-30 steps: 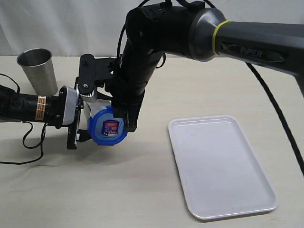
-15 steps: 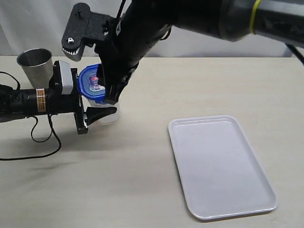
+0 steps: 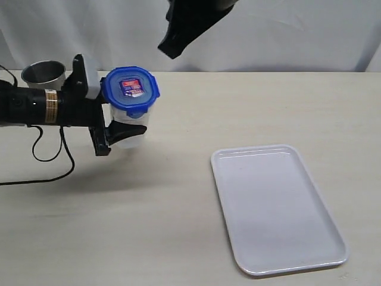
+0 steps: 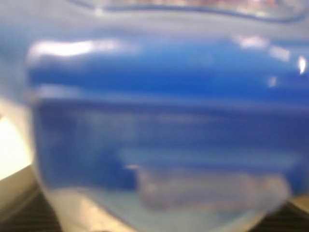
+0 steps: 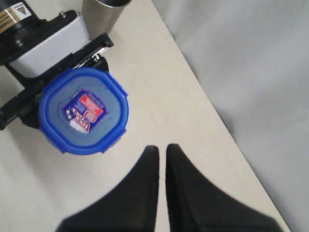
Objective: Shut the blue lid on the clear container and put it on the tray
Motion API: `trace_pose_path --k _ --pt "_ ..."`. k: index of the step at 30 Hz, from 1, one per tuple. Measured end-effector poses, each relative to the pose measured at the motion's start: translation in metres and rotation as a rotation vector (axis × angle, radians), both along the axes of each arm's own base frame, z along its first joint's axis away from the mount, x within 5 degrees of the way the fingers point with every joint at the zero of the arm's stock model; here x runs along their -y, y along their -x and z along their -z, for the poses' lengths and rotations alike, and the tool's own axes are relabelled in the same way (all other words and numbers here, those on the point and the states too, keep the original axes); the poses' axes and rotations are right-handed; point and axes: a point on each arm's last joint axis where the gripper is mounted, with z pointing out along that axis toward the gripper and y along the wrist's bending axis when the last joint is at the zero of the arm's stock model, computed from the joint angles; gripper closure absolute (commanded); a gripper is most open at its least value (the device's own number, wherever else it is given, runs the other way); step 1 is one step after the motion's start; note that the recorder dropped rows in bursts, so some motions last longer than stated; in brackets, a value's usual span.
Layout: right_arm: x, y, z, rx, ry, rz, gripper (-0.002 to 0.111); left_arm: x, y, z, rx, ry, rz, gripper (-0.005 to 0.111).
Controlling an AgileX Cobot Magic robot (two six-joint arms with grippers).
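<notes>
Two grippers on show, and only one of them has anything in it.

Exterior view first. The left gripper (image 3: 128, 126) reaches in from the left edge, lying sideways over the table (image 3: 178, 202). Its black fingers (image 3: 122, 130) are clamped on the clear container (image 3: 132, 140) just below the rim. The blue lid (image 3: 130, 90) sits on the container's mouth, sticker side up. A grey metal cup (image 3: 43, 71) stands behind the left arm. The tray (image 3: 280, 202) lies well apart to the right, bare, so the container is nowhere near it. Up at the top edge, the right gripper (image 3: 172, 40) hangs high above the table, clear of the lid.

Over to the left wrist view: it is a blur. The lid fills almost the whole picture in blue, with a pale translucent patch beneath it. Little else can be made out.

Now the right wrist view, looking down. The right gripper's two dark fingers are pressed together with only a sliver between them, pinching nothing. The lid shows its rounded-square top and the red-and-white sticker (image 5: 86, 112). The left gripper's pale body sits just beside it, and the metal cup is beyond that.
</notes>
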Motion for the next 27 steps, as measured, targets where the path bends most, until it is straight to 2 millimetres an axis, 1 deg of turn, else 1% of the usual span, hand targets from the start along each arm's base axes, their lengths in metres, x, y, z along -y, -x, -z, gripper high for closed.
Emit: trace_pose_path --k 3,6,8,11,12,13,14,15,16,17,18,19,20,21,23,25,27 --pt "0.020 0.007 -0.006 0.009 -0.061 0.034 0.104 0.025 0.008 -0.006 0.002 -0.138 0.006 0.107" --pt "0.040 0.017 -0.010 0.048 -0.121 0.062 0.104 0.052 0.019 -0.016 0.045 -0.224 0.031 0.107" --pt "0.053 0.024 -0.005 0.062 -0.157 0.088 0.104 0.069 0.027 -0.020 0.078 -0.259 0.051 0.107" --pt "0.075 0.036 0.001 0.109 -0.247 0.132 0.104 0.101 0.038 -0.026 0.155 -0.345 0.076 0.107" --pt "0.091 0.044 0.008 0.147 -0.306 0.170 0.104 0.122 0.046 -0.028 0.226 -0.432 0.068 0.107" --pt "0.098 0.047 0.010 0.165 -0.331 0.188 0.104 0.129 0.048 -0.028 0.262 -0.477 0.057 0.107" --pt "0.116 0.053 0.020 0.180 -0.379 0.246 0.104 0.146 0.056 -0.031 0.352 -0.557 0.059 0.107" --pt "0.123 0.056 0.026 0.179 -0.399 0.274 0.104 0.153 0.060 -0.032 0.395 -0.589 0.062 0.107" --pt "0.140 0.060 0.037 0.190 -0.437 0.342 0.104 0.167 0.068 -0.037 0.506 -0.669 0.072 0.107" --pt "0.146 0.062 0.041 0.194 -0.449 0.369 0.104 0.172 0.071 -0.039 0.557 -0.703 0.079 0.107" --pt "0.160 0.064 0.050 0.203 -0.462 0.426 0.104 0.182 0.079 -0.043 0.672 -0.790 0.088 0.107" --pt "0.165 0.065 0.053 0.209 -0.465 0.449 0.104 0.186 0.082 -0.044 0.719 -0.828 0.086 0.107" --pt "0.174 0.066 0.059 0.211 -0.466 0.485 0.104 0.193 0.088 -0.049 0.818 -0.903 0.097 0.107" --pt "0.177 0.066 0.063 0.207 -0.460 0.502 0.104 0.197 0.090 -0.054 0.892 -0.962 0.103 0.107" --pt "0.180 0.066 0.067 0.207 -0.458 0.513 0.104 0.203 0.089 -0.058 0.998 -1.071 0.108 0.107" --pt "0.180 0.067 0.067 0.210 -0.458 0.514 0.104 0.206 0.084 -0.057 1.066 -1.170 0.121 0.107" --pt "0.181 0.067 0.067 0.211 -0.462 0.518 0.104 0.207 0.082 -0.052 1.086 -1.225 0.132 0.107"
